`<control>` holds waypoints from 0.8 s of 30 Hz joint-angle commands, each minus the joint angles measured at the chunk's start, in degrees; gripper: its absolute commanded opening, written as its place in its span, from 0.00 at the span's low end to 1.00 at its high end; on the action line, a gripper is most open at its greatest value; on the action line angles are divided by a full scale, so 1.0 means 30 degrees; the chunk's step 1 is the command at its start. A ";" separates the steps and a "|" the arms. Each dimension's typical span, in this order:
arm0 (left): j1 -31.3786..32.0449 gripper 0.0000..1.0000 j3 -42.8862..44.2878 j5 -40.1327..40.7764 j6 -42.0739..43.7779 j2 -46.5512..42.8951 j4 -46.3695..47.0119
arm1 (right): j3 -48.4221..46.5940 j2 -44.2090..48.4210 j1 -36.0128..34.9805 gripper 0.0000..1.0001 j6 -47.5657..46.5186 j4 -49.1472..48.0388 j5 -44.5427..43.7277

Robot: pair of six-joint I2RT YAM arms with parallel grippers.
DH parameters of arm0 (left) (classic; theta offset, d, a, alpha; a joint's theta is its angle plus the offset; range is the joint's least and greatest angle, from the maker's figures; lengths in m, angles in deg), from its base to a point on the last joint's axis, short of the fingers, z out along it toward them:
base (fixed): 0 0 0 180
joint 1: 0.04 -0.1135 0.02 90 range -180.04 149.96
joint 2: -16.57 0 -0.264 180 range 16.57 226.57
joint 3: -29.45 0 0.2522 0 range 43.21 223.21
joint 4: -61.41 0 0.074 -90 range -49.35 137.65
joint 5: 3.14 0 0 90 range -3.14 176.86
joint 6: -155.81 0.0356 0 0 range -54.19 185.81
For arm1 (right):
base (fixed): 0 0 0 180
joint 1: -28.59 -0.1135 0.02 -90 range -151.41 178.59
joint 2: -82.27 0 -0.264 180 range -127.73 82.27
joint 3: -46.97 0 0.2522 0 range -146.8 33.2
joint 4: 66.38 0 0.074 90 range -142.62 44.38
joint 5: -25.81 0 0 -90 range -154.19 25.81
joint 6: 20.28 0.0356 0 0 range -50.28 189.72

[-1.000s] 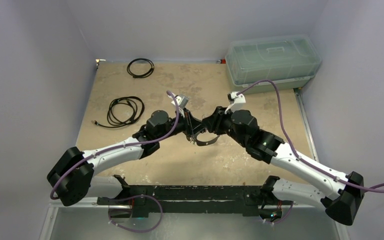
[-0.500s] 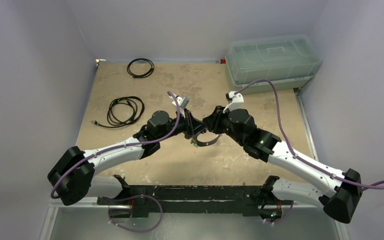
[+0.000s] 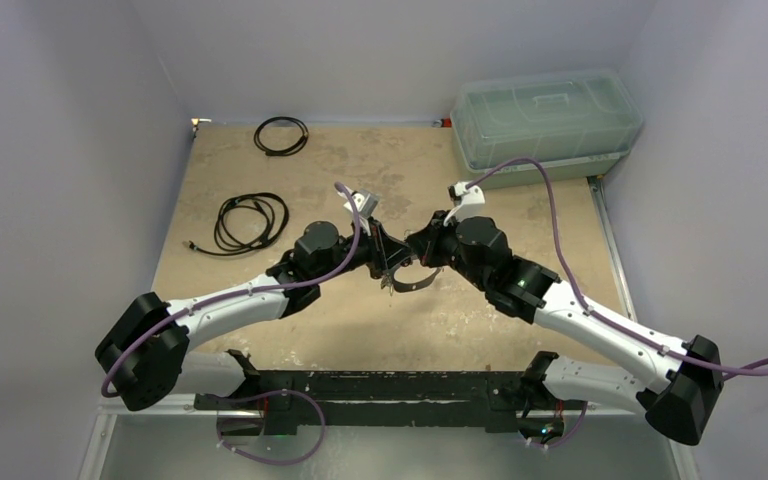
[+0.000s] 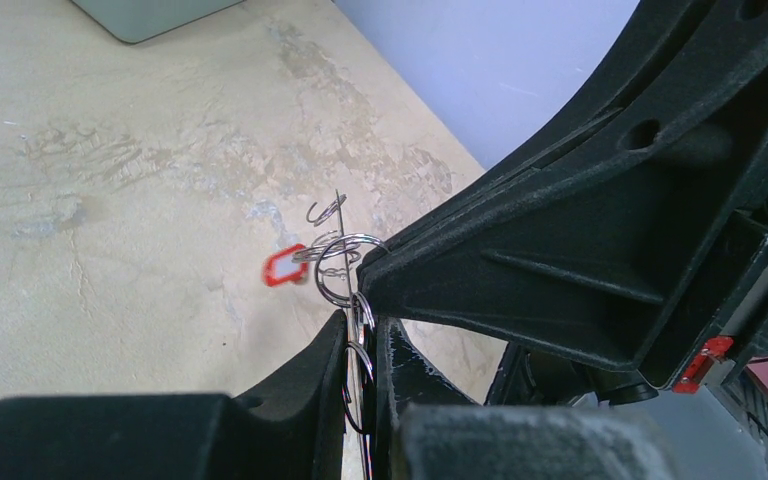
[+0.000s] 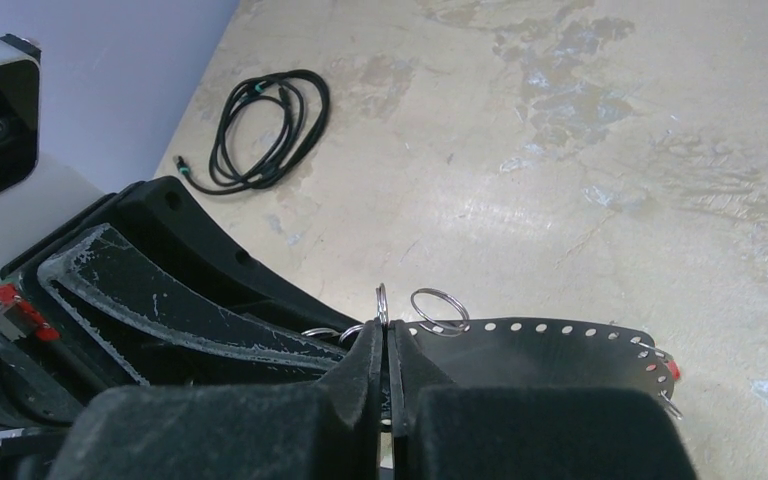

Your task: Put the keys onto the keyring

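Table (image 3: 360, 160): tan, mottled with pale grey-white blotches
Storage box (image 3: 545, 115): translucent pale green-grey, lid and base alike
Thin cable loop (image 3: 281, 135), well left of the storage box: black
Coiled cord (image 3: 251, 222), further left of the storage box: black
Left arm (image 3: 230, 300), right arm (image 3: 600, 325): white links, black joints, a purple cable along each
Keyring (image 5: 560, 345): dark grey to black in the right wrist view, a row of small pale dots along its rim
Split rings (image 4: 345, 255): bright silver
Key tag (image 4: 282, 268): red, paler centre
Walls (image 3: 60, 150): pale lavender-grey, plain
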 commanded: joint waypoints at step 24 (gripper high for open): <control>0.1936 0.00 0.1193 0.1992 1.0269 -0.1619 -0.2306 | -0.5624 -0.1204 0.0421 0.00 -0.2459 0.5676 0.3011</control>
